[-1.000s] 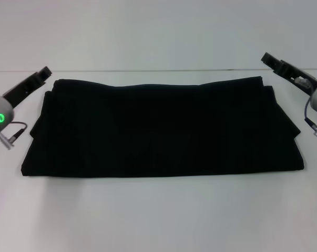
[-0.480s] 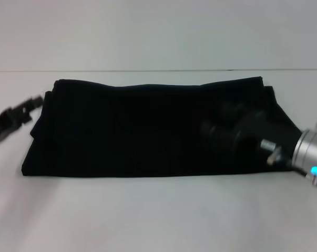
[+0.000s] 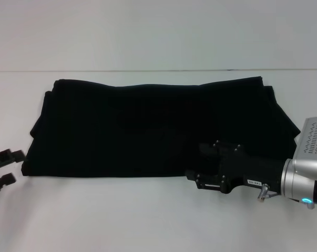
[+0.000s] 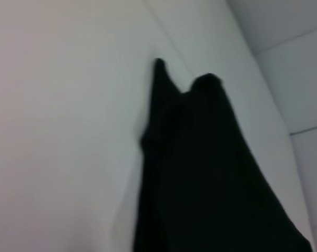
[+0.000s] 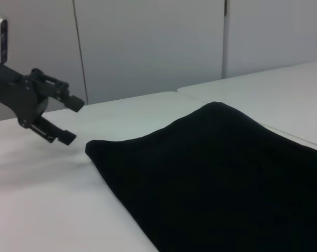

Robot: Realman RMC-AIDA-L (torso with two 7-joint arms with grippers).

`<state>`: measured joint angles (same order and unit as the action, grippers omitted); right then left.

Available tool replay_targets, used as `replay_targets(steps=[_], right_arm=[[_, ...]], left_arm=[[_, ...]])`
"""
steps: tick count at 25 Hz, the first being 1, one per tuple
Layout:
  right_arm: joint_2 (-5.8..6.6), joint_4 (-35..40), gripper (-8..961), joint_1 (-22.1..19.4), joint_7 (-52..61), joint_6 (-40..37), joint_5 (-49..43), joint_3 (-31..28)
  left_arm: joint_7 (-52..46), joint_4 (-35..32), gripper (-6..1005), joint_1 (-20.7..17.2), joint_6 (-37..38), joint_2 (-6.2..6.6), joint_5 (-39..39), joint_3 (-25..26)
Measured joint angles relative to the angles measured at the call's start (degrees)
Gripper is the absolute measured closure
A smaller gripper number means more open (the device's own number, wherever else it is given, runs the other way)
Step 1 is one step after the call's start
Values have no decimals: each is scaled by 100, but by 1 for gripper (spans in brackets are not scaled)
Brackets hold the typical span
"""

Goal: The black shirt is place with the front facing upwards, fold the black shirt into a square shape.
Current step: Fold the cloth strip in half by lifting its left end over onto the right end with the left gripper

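Observation:
The black shirt [image 3: 147, 126] lies flat on the white table as a wide folded band, with only plain black cloth showing and no lettering or label in view. My left gripper [image 3: 9, 167] is open, low at the table's left side, just beside the shirt's front left corner and not touching it. It also shows in the right wrist view [image 5: 69, 119], open, apart from the shirt's corner [image 5: 95, 149]. My right gripper [image 3: 196, 163] is open at the shirt's front edge, right of the middle. The left wrist view shows the shirt's [image 4: 200, 173] end.
The white table [image 3: 147, 220] runs wide in front of the shirt, and its back edge [image 3: 147, 70] meets a pale wall. The right wrist view shows wall panels [image 5: 147, 47] behind the table.
Both arms have swung from the shirt's back corners to the front. The left gripper is now by the front left corner, the right one at the front edge. The shirt has not moved.

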<state>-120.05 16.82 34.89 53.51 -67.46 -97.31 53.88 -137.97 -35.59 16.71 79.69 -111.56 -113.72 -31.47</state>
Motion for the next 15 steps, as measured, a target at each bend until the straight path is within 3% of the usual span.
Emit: replay_targets(steps=[6,15], right_arm=[[-10,-16,121,3,22,15,26,-25],[-18,-49,120,-6,48,15,43,-44]], left_arm=[[-604,126,168,92,-295,28,-345,145],[-706,518,172,343,-539,93,-556,130]])
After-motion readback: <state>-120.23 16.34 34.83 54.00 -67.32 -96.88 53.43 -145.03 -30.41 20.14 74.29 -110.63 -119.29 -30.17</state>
